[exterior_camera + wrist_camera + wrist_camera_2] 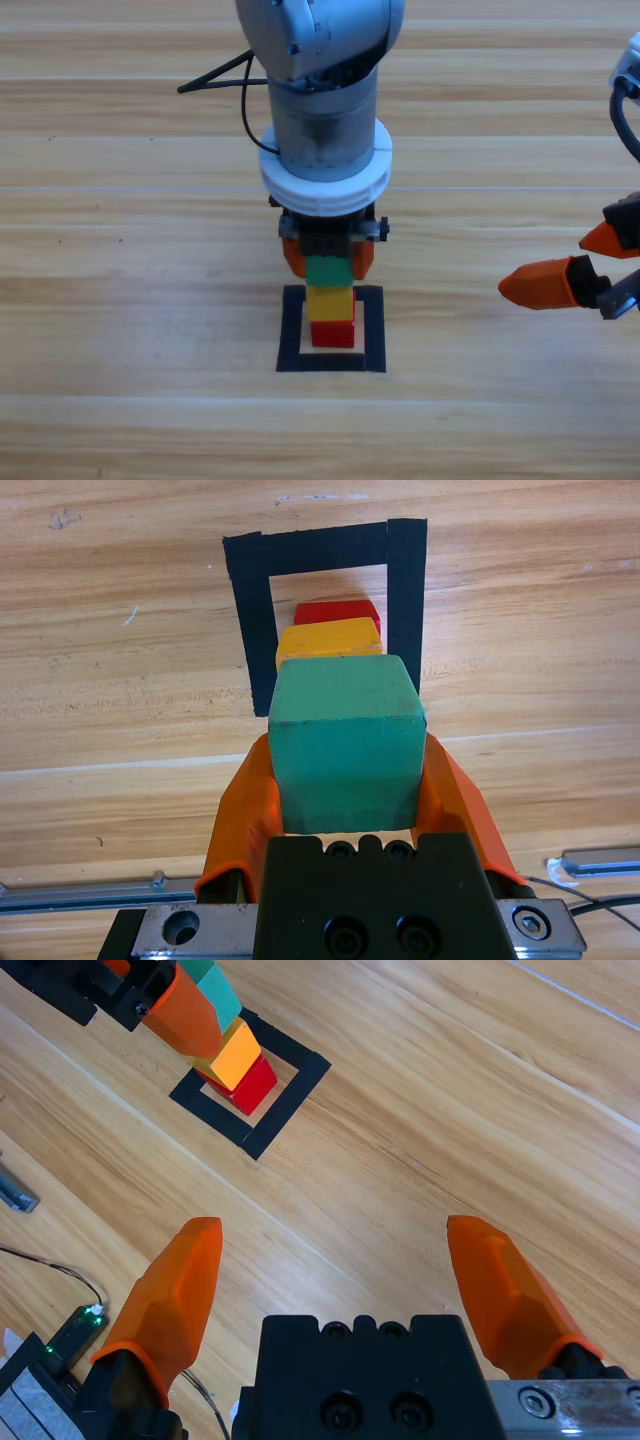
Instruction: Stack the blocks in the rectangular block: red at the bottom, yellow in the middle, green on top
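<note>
Three cubes form a stack inside the rectangular block [331,329] of black tape. Nearest the left wrist camera, the left gripper [348,780] has its two orange jaws pressed against opposite sides of the green cube [347,743], which sits on top. Beyond it, the yellow cube [330,637] shows directly beneath, and farther still the red cube [337,610] lies at the bottom on the bare wood within the tape outline. From above, the left arm comes down from the top edge over the middle of the wooden table [130,250], its gripper just behind the stack. Well apart to the right, the right gripper [585,262] waits near the picture's right edge with its jaws spread wide and nothing between them.
</note>
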`<state>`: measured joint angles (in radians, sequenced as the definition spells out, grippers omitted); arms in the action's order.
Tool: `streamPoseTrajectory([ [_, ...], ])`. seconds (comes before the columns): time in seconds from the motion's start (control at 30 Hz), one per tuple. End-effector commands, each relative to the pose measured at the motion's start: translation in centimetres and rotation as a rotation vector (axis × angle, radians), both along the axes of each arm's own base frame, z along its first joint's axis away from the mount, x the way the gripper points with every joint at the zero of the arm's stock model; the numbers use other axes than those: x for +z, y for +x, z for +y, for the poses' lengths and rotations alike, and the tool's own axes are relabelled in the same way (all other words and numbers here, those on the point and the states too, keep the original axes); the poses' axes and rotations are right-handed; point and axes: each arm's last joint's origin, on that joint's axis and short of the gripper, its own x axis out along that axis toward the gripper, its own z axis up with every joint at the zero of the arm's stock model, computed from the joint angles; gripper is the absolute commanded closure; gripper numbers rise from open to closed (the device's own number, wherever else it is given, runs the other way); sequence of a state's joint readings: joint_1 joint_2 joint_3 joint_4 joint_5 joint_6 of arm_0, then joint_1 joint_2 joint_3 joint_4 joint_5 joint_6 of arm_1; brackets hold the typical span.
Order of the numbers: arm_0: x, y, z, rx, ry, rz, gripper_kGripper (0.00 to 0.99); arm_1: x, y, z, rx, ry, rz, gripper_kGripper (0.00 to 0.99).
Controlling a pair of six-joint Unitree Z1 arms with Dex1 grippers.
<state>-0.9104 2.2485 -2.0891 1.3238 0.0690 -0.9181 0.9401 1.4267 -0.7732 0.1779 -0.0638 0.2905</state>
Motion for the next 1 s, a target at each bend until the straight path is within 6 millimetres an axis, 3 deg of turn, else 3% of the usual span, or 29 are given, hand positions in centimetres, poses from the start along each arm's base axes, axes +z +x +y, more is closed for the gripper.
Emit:
streamPoseTrajectory([
  [0.03,-2.7,-0.2,-1.2,-0.027,0.061,0.035,0.949,-1.6,0.9,0.2,-0.021,-0.044,0.024,0.000],
  [0.9,-4.4,0.0,-1.5,-0.027,0.093,0.057,0.947,-1.9,1.2,0.5,-0.019,-0.056,0.031,0.000],
  [0.93,-4.3,0.0,-1.5,-0.027,0.090,0.055,0.933,-2.0,1.2,0.5,-0.017,-0.060,0.030,0.000],
  [1.0,-4.1,0.0,-1.5,-0.026,0.084,0.050,0.783,-2.0,1.2,0.5,-0.017,-0.060,0.030,0.000],
])
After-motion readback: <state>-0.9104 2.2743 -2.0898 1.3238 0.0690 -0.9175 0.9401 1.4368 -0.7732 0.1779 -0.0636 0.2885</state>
